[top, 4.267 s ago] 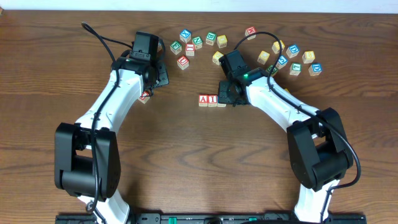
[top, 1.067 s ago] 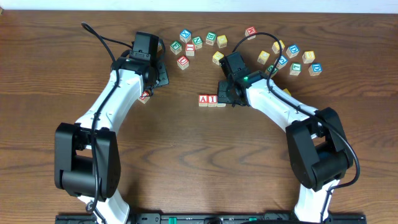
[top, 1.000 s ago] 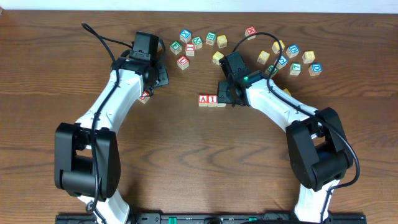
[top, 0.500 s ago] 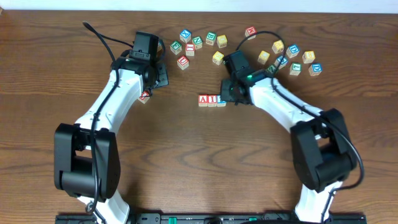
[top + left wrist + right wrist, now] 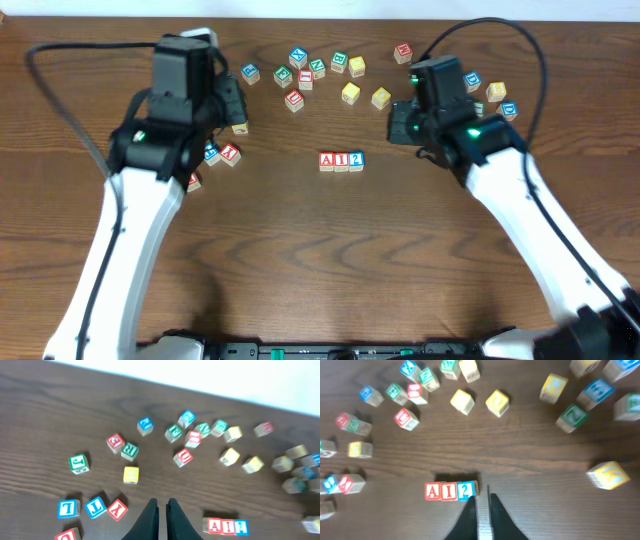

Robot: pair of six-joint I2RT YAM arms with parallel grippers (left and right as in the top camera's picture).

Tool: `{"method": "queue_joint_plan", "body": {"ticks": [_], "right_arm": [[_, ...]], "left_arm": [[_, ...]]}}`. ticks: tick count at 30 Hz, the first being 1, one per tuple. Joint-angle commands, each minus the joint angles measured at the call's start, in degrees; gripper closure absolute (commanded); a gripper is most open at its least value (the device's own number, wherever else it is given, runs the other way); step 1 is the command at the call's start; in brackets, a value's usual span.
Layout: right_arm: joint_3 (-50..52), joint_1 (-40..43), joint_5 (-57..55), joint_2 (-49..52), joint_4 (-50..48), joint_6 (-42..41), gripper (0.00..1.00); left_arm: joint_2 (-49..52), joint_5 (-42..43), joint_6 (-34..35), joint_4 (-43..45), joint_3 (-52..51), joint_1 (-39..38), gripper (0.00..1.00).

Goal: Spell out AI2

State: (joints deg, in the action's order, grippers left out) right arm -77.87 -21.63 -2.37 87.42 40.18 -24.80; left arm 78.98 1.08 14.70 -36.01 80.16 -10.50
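At the middle of the desk (image 5: 300,260) stands a short row of three blocks: a red A (image 5: 327,160), a red I (image 5: 341,160) and a blue 2 (image 5: 355,160). They sit side by side and touching, in a straight line. In the right wrist view the faces read plainly as A, I, 2, all upright and turned the same way. In the left wrist view the same row shows at the lower right, a little blurred, but the A and I can still be read.

The right pincer (image 5: 482,496) hangs over the desk with its fingers drawn close, only a narrow slit between them, and nothing held. In its own view the tips lie just beside the right end of the 2, but the overhead view puts that arm up and off to the row's right, so it seems clear of the blocks. The left pincer (image 5: 162,502) is likewise nearly closed and empty. It hangs above bare wood to the left, near a loose L (image 5: 68,508), a T (image 5: 95,506) and a Y (image 5: 116,509), well apart from the row.

The spare blocks (image 5: 320,65) lie scattered along the far side of the desk, none of them crowding the word.

By these pictures the spelling looks finished: all three characters are placed, in order and aligned. No block is in either pincer. What may be left is no more than parking the arms without brushing the row.
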Motion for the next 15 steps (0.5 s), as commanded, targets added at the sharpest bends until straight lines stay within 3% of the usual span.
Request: {"method": "queue_joint_plan", "body": {"ticks": [1, 2, 6, 7, 8, 12, 15], "right_arm": [[-0.8, 0.7, -1.3, -5.9, 1.8, 2.0, 0.85], [-0.8, 0.7, -2.0, -7.8, 2.7, 2.0, 0.81], [-0.8, 0.7, -4.3, -14.8, 5.2, 2.2, 0.56], [-0.8, 0.7, -5.0, -16.6, 5.8, 2.2, 0.5], [-0.8, 0.7, -5.4, -18.5, 6.4, 2.2, 0.43], [-0.8, 0.7, -6.1, -25.9, 9.0, 2.2, 0.15], [-0.8, 0.7, -6.6, -30.9, 11.3, 2.2, 0.01]], "left_arm": [[-3.8, -0.7, -1.2, -0.9, 1.1, 0.3, 0.83], [-4.9, -0.7, -1.2, -1.0, 1.1, 0.3, 0.83], [-7.9, -0.7, -1.2, -2.6, 1.1, 0.3, 0.66], [-8.4, -0.7, -1.2, -3.7, 1.1, 0.3, 0.43], [-8.7, -0.7, -1.2, -4.8, 1.1, 0.3, 0.02], [-8.9, -0.7, -1.2, -9.2, 1.1, 0.3, 0.02], [-8.6, -0.7, -1.2, -10.4, 1.1, 0.3, 0.02]]}}
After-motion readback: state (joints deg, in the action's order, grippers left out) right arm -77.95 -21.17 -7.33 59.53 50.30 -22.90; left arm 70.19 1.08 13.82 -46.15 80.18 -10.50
